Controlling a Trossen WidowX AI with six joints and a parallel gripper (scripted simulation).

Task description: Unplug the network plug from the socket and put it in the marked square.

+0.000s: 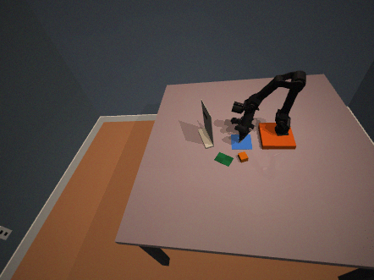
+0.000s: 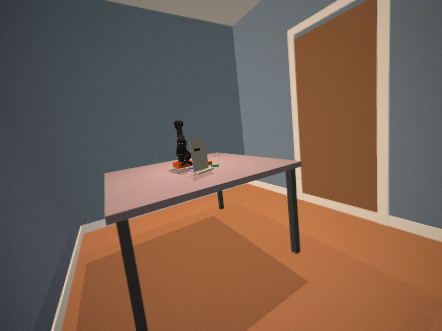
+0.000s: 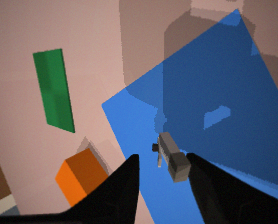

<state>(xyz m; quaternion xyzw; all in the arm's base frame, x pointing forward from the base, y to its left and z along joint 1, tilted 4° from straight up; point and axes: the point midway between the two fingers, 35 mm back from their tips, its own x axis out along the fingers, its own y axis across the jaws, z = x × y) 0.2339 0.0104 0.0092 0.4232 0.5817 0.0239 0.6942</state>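
Note:
The grey plug [image 3: 173,156] lies over the blue marked square [image 3: 135,120] [image 1: 248,145], within its edges in the wrist view. Its thin tab shows along its left side. My gripper [image 3: 162,160] [image 1: 240,141] is open, with one black finger on each side of the plug. The right finger is very close to the plug; whether they touch cannot be told. The fingertips are low over the square. The upright grey panel [image 1: 207,124] [image 2: 199,161] stands away from the gripper, with a dark socket opening [image 1: 206,117] [image 2: 197,149] and no plug visible in it.
An orange block [image 1: 243,156] [image 3: 82,172] lies just beside the square, near the left finger in the wrist view. A flat green piece [image 1: 223,159] [image 3: 53,90] lies farther out. The arm stands on an orange-red base plate [image 1: 277,144] behind the square.

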